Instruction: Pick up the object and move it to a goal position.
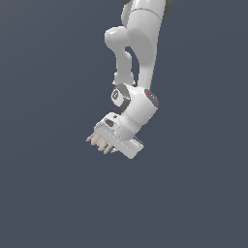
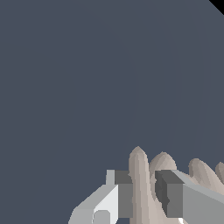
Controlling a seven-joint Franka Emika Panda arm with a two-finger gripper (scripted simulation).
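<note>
We have the object [image 2: 141, 183] clamped between the gripper [image 2: 144, 197] jaws. Pick looks done; no goal marker visible, so transport remains.

There is very little here apart from the work itself: a flat, even, dark slate-blue surface [image 1: 48, 193] fills both views, with no markings, edges or seams that I can see. In the wrist view, a small black wedge [image 2: 218, 5] cuts across one corner of the picture.
</note>
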